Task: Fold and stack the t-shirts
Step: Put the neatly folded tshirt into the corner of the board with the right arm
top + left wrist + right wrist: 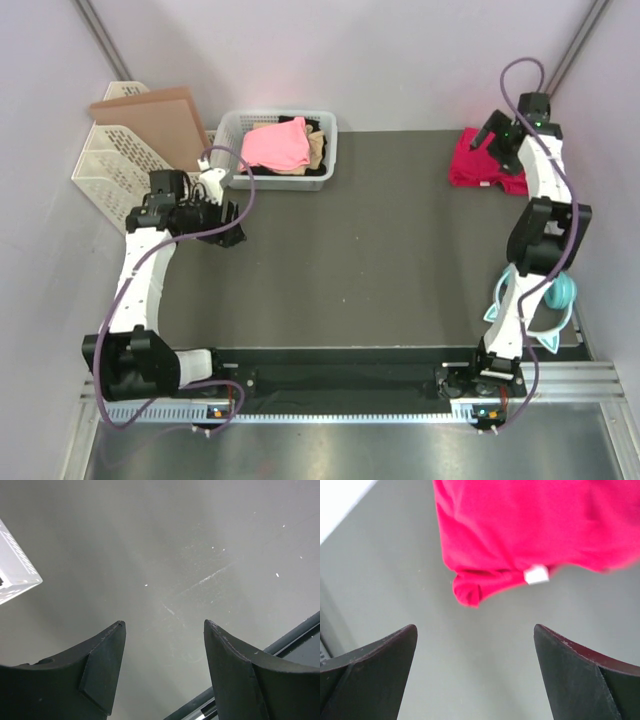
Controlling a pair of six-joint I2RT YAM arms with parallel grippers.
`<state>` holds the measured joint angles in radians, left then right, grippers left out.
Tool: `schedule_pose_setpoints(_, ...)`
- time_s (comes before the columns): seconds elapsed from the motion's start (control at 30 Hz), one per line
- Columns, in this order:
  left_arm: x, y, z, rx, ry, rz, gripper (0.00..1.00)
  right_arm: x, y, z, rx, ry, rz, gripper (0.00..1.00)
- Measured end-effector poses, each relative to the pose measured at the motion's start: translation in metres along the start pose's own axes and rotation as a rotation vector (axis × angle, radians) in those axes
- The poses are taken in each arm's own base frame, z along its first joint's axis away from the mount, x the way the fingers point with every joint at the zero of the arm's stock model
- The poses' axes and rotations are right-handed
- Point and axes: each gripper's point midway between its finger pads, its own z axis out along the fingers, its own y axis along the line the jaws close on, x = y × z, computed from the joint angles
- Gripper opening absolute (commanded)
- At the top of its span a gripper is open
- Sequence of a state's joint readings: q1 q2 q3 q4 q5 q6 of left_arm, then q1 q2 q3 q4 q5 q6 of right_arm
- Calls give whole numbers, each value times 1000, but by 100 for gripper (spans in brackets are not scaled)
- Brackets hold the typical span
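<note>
While crimson tee (485, 160) lies apart, basket (333, 152) holds pink tee (275, 146), tan tee (317, 151).

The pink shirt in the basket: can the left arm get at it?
Probably yes. The pink shirt lies uncovered on top in the basket, and the left gripper, open and empty, is just beside it.

- Middle: dark grey table mat (380, 240) lies bare in a wide stretch between the two arms.
- Far left: white plastic mesh basket (232, 125) full of cloth, light pink t-shirt (275, 147) topmost. The left gripper (162, 625) is near its corner, jaws apart over bare mat.
- Left edge: white lattice rack (105, 165) and brown flat board (155, 120) stand by the wall.
- Far right corner: crimson-magenta t-shirt (530, 525) lies on the mat. The right gripper (475, 630) is spread wide over bare mat, with the shirt's edge just ahead.
- Right edge: teal object (560, 295) sits beside the right arm.
</note>
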<state>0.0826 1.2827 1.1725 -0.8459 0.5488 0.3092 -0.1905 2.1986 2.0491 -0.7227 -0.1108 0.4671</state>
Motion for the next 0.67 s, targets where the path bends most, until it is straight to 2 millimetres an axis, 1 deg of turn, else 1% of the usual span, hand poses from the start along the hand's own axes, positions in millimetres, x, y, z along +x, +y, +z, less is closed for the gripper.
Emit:
schedule_pose_setpoints(0.17, -3, -10, -16, -14, -44, 29, 70, -18, 0, -94, 76, -155, -56, 100)
schedule_pose_setpoints(0.23, -1, -13, -20, -15, -53, 33, 70, -16, 8, -128, 100, -205, -100, 100)
schedule_pose_setpoints(0.3, 2, -16, -22, -11, -59, 34, 69, -1, 25, -151, 100, -230, -170, 100)
schedule_pose_setpoints(0.33, 4, -18, -22, -7, -59, 30, 69, 15, 40, -160, 86, -229, -223, 100)
schedule_pose_setpoints(0.37, 7, -19, -21, -2, -57, 22, 69, 36, 58, -168, 54, -222, -284, 100)
schedule_pose_setpoints(0.43, 12, -21, -19, 6, -48, 3, 69, 88, 89, -180, -27, -179, -413, 100)
schedule_pose_setpoints(0.47, 15, -21, -17, 8, -42, -8, 69, 112, 101, -185, -70, -157, -466, 100)
schedule_pose_setpoints(0.5, 18, -21, -16, 10, -35, -20, 69, 144, 110, -193, -125, -122, -529, 100)
schedule_pose_setpoints(0.57, 23, -21, -14, 9, -24, -37, 70, 175, 111, -207, -175, -88, -583, 100)
schedule_pose_setpoints(0.6, 24, -21, -13, 6, -23, -41, 70, 182, 108, -214, -192, -83, -594, 100)
schedule_pose_setpoints(0.67, 27, -21, -14, 2, -24, -44, 71, 185, 105, -232, -228, -108, -595, 100)
